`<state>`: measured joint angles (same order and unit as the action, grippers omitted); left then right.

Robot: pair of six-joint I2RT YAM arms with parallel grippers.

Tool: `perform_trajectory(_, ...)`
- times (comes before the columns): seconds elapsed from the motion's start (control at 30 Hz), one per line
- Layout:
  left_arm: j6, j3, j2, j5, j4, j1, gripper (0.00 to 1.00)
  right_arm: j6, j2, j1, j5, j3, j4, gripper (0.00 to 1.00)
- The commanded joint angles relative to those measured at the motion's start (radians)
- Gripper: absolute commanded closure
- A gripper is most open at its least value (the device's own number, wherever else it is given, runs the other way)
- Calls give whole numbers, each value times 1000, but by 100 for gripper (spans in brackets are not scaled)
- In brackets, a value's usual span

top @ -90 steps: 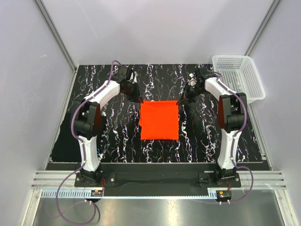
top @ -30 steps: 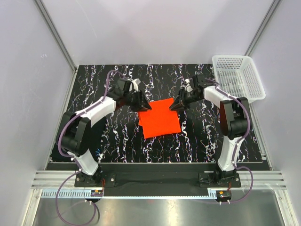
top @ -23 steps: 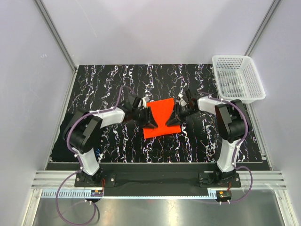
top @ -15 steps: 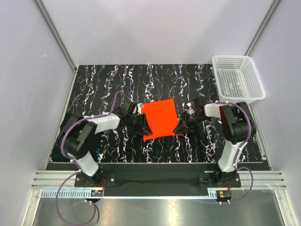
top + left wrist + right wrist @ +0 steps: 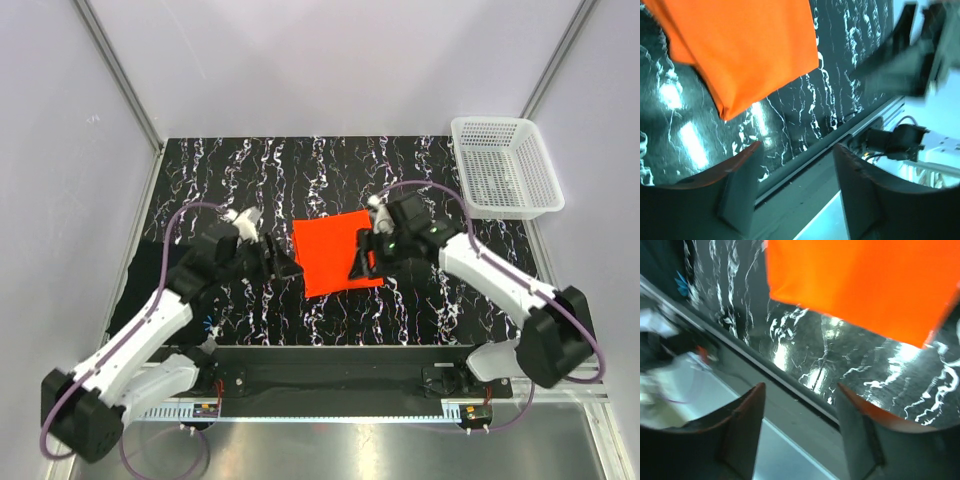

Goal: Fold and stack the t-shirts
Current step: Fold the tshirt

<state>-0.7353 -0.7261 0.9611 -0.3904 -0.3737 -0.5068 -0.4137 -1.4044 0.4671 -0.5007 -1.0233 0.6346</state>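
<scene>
The orange-red t-shirt lies folded as a slightly skewed rectangle in the middle of the marbled mat. It fills the top of the left wrist view and of the right wrist view. My left gripper hovers open just off the shirt's near-left corner, holding nothing. At the near-right edge my right gripper stands open and empty too. A black folded t-shirt lies at the mat's left edge, partly under my left arm.
A white mesh basket sits at the back right, beside the mat. The near metal rail runs under both arms. Plain walls close in the left, right and back sides.
Both grippers came from the shirt's far corners toward its near side, then opened and let go of the cloth. Both arms swung outward and higher; the shirt lies a little skewed.
</scene>
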Motion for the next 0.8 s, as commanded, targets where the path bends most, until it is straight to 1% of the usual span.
perform_trajectory(0.0,-102,68,-99,62,-70,30,32,82,100,192,342,-63,62,31)
perform_trajectory(0.03,-116,77,-126,73,-76,51,29,101,110,214,367,-63,60,29)
perform_trajectory(0.07,-142,94,-151,96,-86,63,26,114,113,255,382,-63,57,19)
perform_trajectory(0.1,-154,99,-194,105,-108,77,17,127,116,275,421,-61,53,1)
perform_trajectory(0.13,-168,106,-211,114,-117,105,12,166,119,300,442,-60,42,0)
perform_trajectory(0.2,-210,125,-249,117,-129,132,5,219,111,382,496,-47,22,0)
perform_trajectory(0.23,-220,129,-255,111,-129,154,3,271,105,413,528,-46,13,1)
perform_trajectory(0.27,-233,134,-257,99,-131,160,3,301,84,438,554,-44,7,0)
perform_trajectory(0.3,-236,134,-256,90,-133,166,3,334,70,497,630,-44,4,0)
perform_trajectory(0.37,-237,123,-234,67,-151,180,3,485,52,560,713,-19,-33,0)
perform_trajectory(0.4,-239,119,-226,64,-183,186,3,544,33,600,810,-2,-58,0)
perform_trajectory(0.43,-240,116,-210,58,-197,200,4,675,24,663,838,15,-119,0)
perform_trajectory(0.47,-242,114,-206,48,-208,208,5,743,22,701,864,69,-166,0)
perform_trajectory(0.5,-243,113,-202,45,-229,226,5,807,25,728,899,104,-290,1)
perform_trajectory(0.53,-249,114,-200,41,-237,237,6,932,25,770,901,136,-352,0)
perform_trajectory(0.57,-256,113,-191,38,-251,249,7,987,13,784,903,188,-409,0)
perform_trajectory(0.6,-260,110,-188,35,-280,263,7,1030,-4,788,909,202,-497,0)
perform_trajectory(0.63,-266,103,-183,28,-289,290,7,1091,-31,792,915,204,-512,5)
perform_trajectory(0.67,-274,91,-173,28,-301,300,7,1113,-91,795,933,186,-522,10)
perform_trajectory(0.73,-285,79,-157,35,-330,320,7,1170,-142,794,962,169,-562,20)
perform_trajectory(0.77,-285,61,-147,27,-337,326,7,1194,-171,795,956,180,-590,20)
